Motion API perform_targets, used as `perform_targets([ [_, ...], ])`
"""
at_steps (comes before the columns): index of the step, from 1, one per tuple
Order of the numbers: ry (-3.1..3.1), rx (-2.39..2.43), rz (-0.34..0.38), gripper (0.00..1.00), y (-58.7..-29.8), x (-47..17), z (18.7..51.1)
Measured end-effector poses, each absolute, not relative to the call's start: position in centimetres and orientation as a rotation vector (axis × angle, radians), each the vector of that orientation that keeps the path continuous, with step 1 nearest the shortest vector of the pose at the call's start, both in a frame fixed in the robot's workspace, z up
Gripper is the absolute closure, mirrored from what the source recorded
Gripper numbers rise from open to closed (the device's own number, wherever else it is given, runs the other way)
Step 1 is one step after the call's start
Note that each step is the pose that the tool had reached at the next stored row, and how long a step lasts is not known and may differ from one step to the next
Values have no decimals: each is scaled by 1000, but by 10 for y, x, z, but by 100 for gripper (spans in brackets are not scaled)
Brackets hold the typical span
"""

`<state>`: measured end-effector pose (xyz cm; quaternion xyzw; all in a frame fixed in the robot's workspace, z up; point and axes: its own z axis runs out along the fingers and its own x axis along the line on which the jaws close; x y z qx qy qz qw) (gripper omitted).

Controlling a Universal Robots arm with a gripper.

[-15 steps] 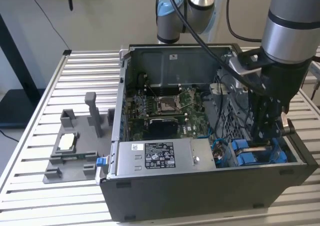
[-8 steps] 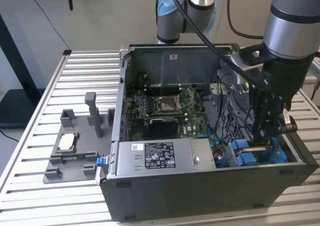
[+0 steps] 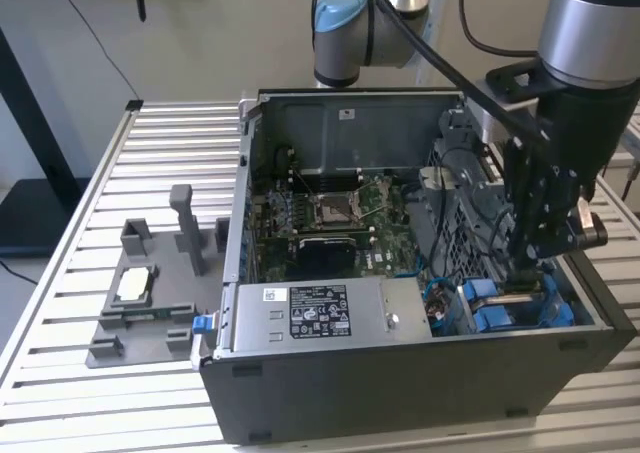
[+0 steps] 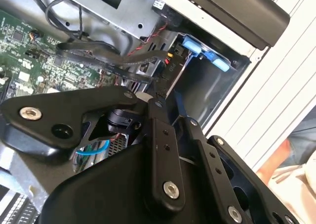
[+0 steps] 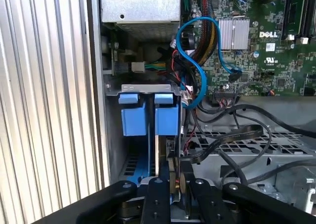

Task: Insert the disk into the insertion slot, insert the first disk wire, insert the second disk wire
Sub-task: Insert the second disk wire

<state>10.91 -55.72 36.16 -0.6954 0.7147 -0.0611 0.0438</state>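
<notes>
**Desk:** Exterior view, item by item?

**Operator:** Open computer case (image 3: 400,393) on a slatted metal table (image 3: 170,143). A grey holder block (image 3: 150,303) sits on the exterior view's left, and the power-supply box (image 3: 310,313) lies along the near wall. My gripper (image 3: 535,263) hangs inside the case, over the blue end on the exterior view's right. The disk (image 3: 505,308) lies there in its blue carrier, down in the insertion slot (image 3: 560,308). The room offers a plain pale wall and a dark stand at the far left.

**Desk:** Second wrist view?

**Operator:** A flat black disk wire (image 4: 108,53) runs across the motherboard (image 4: 29,46), and its plug end sits right at the gripper's tip.

**Desk:** First wrist view?

**Operator:** The two blue carrier tabs stand side by side in the bay. A blue cable (image 5: 197,51) loops above them. The jaws are drawn close together, pinching what I read as that wire's plug.

**Desk:** Step in hand?

**Operator:** I judge the disk seated and the first wire under way. Mating calls for squaring the plug to the disk's socket and pushing straight in, clear of the loose cables.
</notes>
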Motion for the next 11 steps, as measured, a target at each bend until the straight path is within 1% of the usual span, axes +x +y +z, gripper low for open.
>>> perform_targets([
  [4, 2187, -2128, -183, 76, -557, 109, 367],
  [11, 2186, -2127, -182, 76, -557, 109, 368],
])
